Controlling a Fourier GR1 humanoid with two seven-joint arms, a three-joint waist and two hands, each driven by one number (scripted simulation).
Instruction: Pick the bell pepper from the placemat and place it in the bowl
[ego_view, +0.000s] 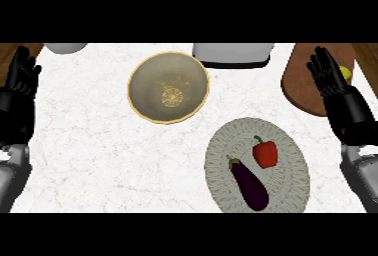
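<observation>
Two vegetables lie on the round patterned placemat (221, 172) in the lower right of the frame: a red bell pepper (265, 153) with a green stem, in the mat's upper right part, and a dark purple eggplant (249, 184) just beside it, lower and to the left, lying at a slant. The two look slightly apart. Up and to the left of the mat, in the upper centre, sits the bowl (168, 87), tan with a yellow rim and a pale pattern at its bottom, holding nothing. The left hand (22, 70) shows at the upper left edge, fingers straight and pointing up, holding nothing. The right hand (328, 75) shows at the upper right edge in the same pose, fingers straight and spread, over a brown wooden board (303, 80). A small yellow object (345, 73) peeks out just right of that hand. A grey container (232, 54) stands at the top edge right of the bowl, and another grey vessel (65, 47) at the top left.
</observation>
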